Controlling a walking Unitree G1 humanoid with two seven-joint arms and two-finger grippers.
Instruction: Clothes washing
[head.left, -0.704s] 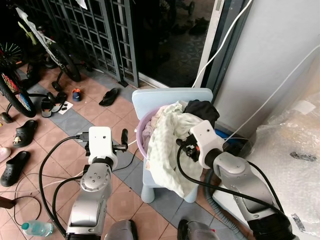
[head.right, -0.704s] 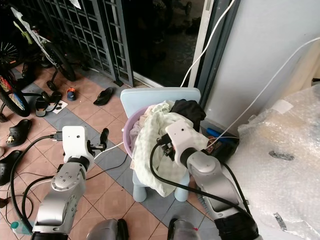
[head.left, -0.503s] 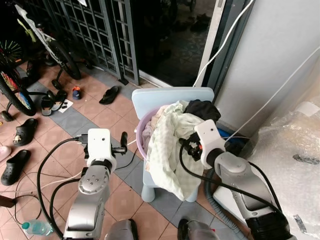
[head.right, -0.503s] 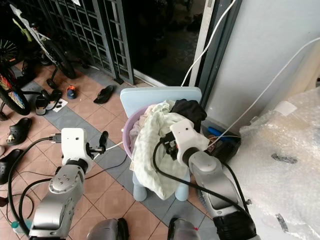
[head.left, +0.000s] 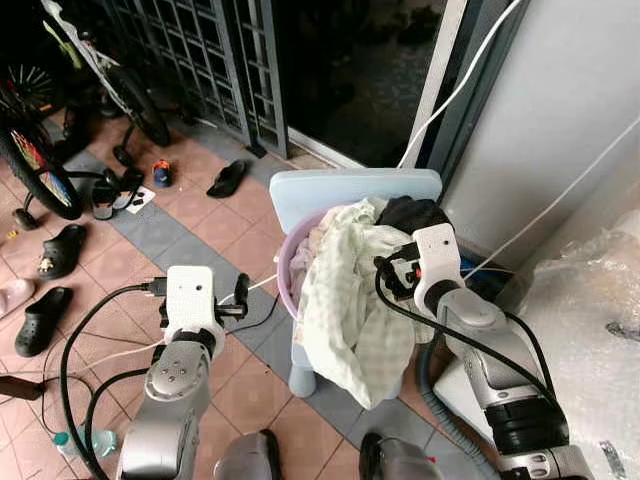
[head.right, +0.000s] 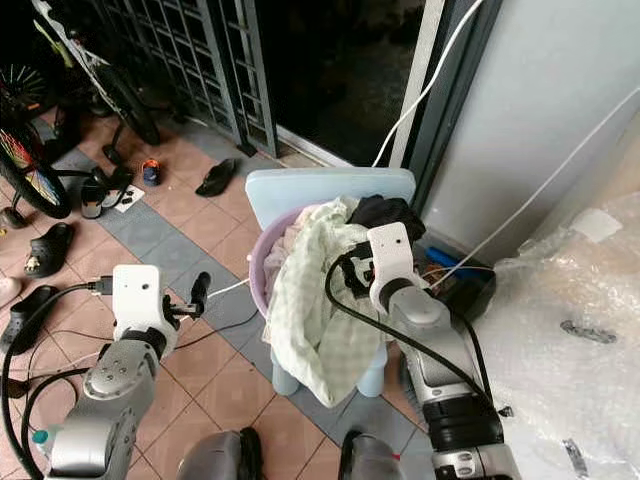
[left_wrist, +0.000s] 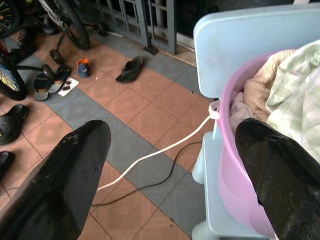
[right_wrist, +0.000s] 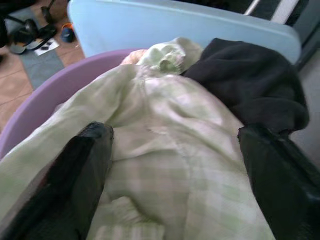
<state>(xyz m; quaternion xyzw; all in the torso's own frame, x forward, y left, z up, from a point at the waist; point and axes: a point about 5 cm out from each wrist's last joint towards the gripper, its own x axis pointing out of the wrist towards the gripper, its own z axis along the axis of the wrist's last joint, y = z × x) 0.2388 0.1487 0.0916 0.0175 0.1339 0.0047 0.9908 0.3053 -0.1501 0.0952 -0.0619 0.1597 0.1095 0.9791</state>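
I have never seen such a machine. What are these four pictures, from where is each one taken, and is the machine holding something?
It is a walking humanoid robot with two silver arms. The two wide pictures come from its head, looking down. A purple basin full of laundry stands on a light blue chair; a pale green checked cloth hangs over the rim, and a black garment lies behind it. The two close pictures come from the wrists. The left gripper is open beside the basin. The right gripper is open over the green cloth. Neither holds anything.
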